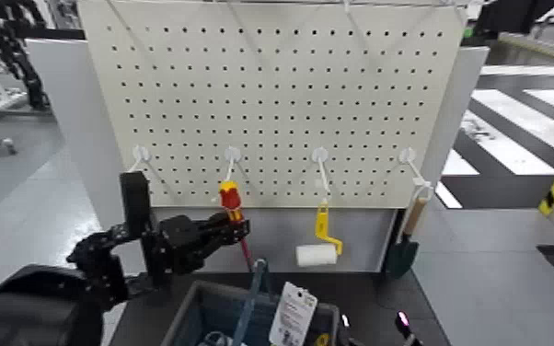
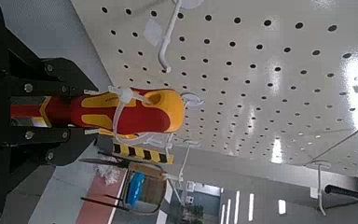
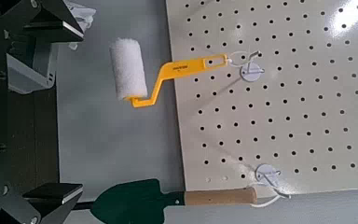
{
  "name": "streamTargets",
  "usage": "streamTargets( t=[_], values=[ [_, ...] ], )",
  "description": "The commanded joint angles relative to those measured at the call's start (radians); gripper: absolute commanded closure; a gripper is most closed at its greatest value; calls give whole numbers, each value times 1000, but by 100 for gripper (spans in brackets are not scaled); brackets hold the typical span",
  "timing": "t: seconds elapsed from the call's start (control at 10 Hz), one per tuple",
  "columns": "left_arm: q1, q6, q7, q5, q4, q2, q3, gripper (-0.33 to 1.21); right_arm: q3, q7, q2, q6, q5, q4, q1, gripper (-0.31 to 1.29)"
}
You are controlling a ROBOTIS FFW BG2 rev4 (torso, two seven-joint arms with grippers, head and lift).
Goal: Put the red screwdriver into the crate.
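Between the left gripper's (image 2: 80, 112) fingers: red screwdriver (image 1: 231, 199), pinched at the handle's shaft-side part, yellow cap end up, shaft slanting down below the grip. White loop (image 2: 121, 114) at the handle, peg hook (image 1: 232, 164) just above the gripper; can't tell if the loop is off it. Crate (image 1: 197, 307) sits below the gripper and a bit to its right, white tag (image 1: 294, 314) on the rim, a few items inside, partly hidden. Screwdriver is outside it. Right of the gripper: paint roller (image 1: 317, 255) hanging, then green trowel (image 1: 401, 257) hanging farther right. Pegboard (image 1: 276, 110) stands behind. Right gripper (image 3: 67, 114): low, well to the right of the left one, fingers spread, nothing between them.
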Motion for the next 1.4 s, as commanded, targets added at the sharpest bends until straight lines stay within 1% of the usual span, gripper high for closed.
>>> streamTargets(
  t=[0.1,0.2,0.3,0.6,0.8,0.9,1.1,1.4],
  values=[
    [38,62,18,-13,-116,8,51,117,-2,0,3,0,0,0,0,16],
    [37,108,15,-33,-163,13,65,117,-2,0,3,1,0,0,0,16],
    [44,136,11,-34,-182,10,78,117,-2,0,3,1,0,2,0,16],
    [124,235,8,-13,-242,-16,134,117,-3,0,6,-5,0,2,3,16],
    [161,277,2,7,-242,-16,134,117,-2,0,4,-5,0,2,2,16],
    [175,283,2,19,-228,-20,137,117,-2,0,4,-5,-2,2,2,16],
    [196,284,-9,35,-173,-9,127,117,0,0,4,-5,-2,2,2,16],
    [204,249,-18,65,-51,-15,95,117,0,2,4,-5,-8,3,2,16]
  ],
)
